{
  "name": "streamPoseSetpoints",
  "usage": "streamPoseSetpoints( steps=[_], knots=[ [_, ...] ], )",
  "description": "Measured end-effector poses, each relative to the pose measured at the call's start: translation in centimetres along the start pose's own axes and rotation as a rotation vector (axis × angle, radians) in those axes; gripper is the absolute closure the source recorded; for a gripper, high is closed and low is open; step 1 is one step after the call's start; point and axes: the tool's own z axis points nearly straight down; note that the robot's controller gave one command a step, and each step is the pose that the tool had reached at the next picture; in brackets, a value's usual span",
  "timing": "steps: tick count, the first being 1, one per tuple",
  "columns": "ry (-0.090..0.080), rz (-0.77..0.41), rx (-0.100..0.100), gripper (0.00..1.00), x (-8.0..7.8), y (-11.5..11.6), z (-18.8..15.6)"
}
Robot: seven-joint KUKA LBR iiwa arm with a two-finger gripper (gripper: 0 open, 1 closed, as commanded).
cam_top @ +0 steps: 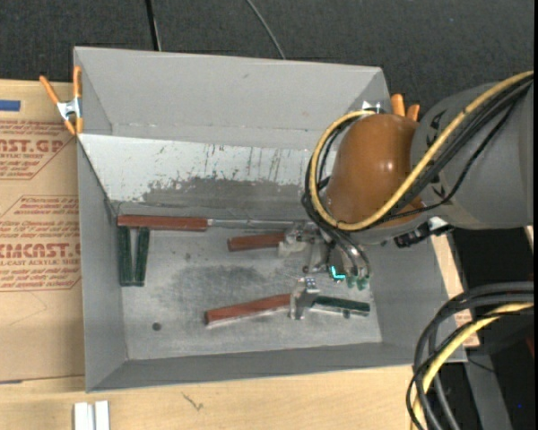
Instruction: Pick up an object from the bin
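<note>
- Status: pick not done, as far as I can judge. Nothing visibly lifted, and everything I can see lies on the floor of the bin (pixel 224 88).
- My gripper (pixel 339 274) is low in the bin, under my orange wrist cover (pixel 372 164). Cables and the wrist block the view, so I cannot tell if it's released or clenched, and I see nothing clearly held in it.
- Nearest candidate: dark green-handled tool (pixel 342 307), lying flat just beside the gripper on the near-wall side. It may be touching, but that's hard to call from this angle.
- Next nearest: reddish-brown-handled tool (pixel 249 311), flat, running away from the gripper toward the bin's middle. Its metal end sits right by the green one's end.
- Short reddish-brown piece (pixel 255 241): near the gripper, on the back-wall side, toward the middle.
- Long reddish-brown-handled tool (pixel 161 224): along the back wall's foot, its handle well apart from the gripper but its metal shaft reaching the wrist and cables.
- Dark green bar (pixel 133 256): far side of the bin from the gripper, well apart, just below the long tool's handle end.
- Done: gripper is down at object level beside the green-handled tool.
- Left: confirm a grasp on one thing, most likely the green-handled tool given position, then lift it clear of the bin.
- Risk, as I judge it: the brown tool's metal end is close enough to snag or come along on the lift.
</note>
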Motion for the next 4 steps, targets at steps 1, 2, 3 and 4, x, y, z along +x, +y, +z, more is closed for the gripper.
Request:
streamPoseSetpoints(
  steps=[1,2,3,4],
  knots=[
    [-0.007,0.0,0.0,0.0,-0.2,0.0,-0.4],
    [-0.025,0.049,-0.002,1.0,0.7,0.3,6.7],
    [-0.025,0.049,-0.002,1.0,0.7,0.3,6.7],
    [-0.016,0.109,-0.001,1.0,1.0,0.7,-11.3]
  ],
)
